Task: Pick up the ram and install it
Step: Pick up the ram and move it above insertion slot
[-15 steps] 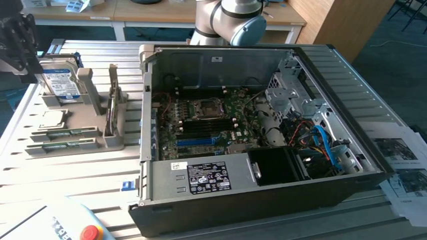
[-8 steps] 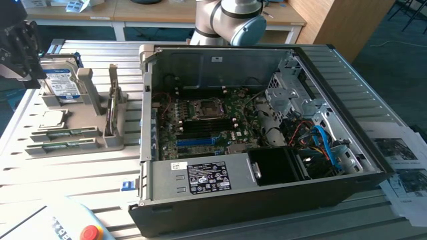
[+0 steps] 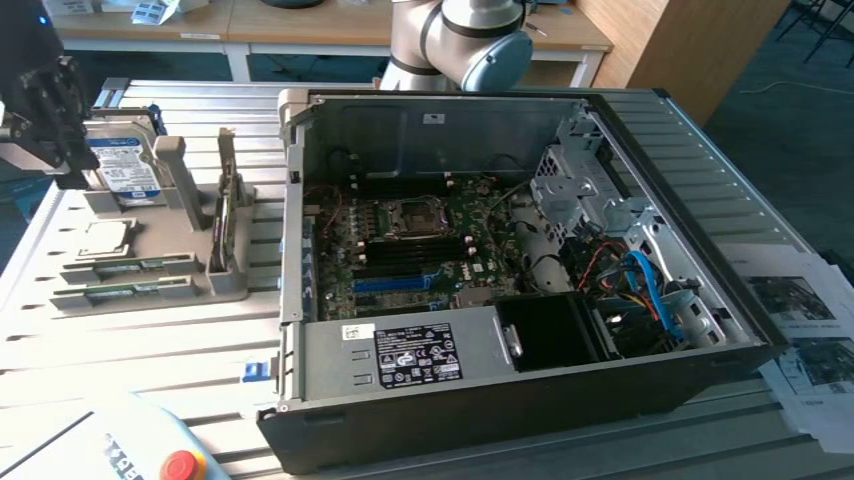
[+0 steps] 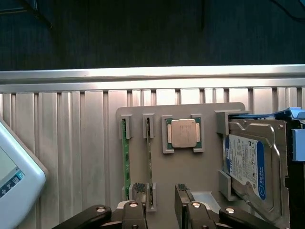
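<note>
Ram [image 3: 128,267] sits on edge in the gray holder [image 3: 180,200] at the exterior view's left of the computer case [image 3: 534,400], with the gripper [image 3: 54,140] hovering nearby. From the wrist view, the gripper [image 4: 161,200] stands part open and empty over the ram [image 4: 148,152], beside the processor [image 4: 184,133].

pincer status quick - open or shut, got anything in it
Pincer: open, holding nothing, over the grey plastic parts holder.
</note>
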Controlling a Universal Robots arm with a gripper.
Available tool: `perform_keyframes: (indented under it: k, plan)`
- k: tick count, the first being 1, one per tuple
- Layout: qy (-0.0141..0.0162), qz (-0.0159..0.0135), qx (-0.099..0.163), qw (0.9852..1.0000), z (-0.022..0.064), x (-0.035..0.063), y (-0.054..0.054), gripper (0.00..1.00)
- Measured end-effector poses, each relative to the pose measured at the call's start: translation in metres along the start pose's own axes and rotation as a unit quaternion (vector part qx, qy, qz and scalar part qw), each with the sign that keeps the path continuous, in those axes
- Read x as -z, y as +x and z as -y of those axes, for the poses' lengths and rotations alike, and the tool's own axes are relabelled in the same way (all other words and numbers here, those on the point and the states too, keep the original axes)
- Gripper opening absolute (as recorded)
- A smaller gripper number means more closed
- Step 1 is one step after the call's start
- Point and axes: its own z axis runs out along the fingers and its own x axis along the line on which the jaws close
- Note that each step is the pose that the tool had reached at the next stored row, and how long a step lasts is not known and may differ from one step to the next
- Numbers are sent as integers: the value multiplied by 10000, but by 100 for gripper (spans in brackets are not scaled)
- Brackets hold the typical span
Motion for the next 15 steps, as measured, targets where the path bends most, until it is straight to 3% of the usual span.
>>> perform_keyframes:
  k: [15]
  plan:
    - [0, 7, 20, 10000, 1, -273, 3, 37]
